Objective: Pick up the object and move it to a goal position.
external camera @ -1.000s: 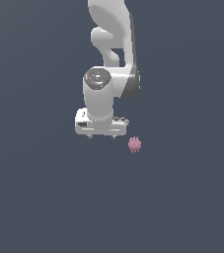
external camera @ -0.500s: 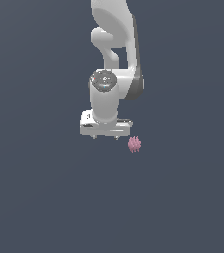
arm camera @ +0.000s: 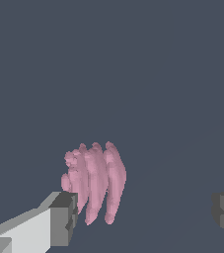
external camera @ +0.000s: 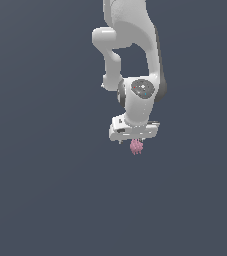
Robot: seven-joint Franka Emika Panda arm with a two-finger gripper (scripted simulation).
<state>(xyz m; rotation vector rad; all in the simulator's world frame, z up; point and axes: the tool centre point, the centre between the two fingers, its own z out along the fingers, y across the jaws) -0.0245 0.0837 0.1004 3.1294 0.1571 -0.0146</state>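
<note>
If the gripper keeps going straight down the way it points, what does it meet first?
Probably the small pink spiky lump: the open gripper sits just above it, the lump between the jaws near one finger. Depth is unclear.

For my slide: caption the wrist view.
Open claw straddling the pink ridged object, which sits near one fingertip.

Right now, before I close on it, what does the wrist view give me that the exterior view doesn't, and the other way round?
Only the wrist view shows the two fingertips set wide apart, with the pink object close beside one of them and well clear of the other.

Only the exterior view shows the arm reaching down over the gripper.

Both show the pink object just under the gripper, on the plain dark ground.
</note>
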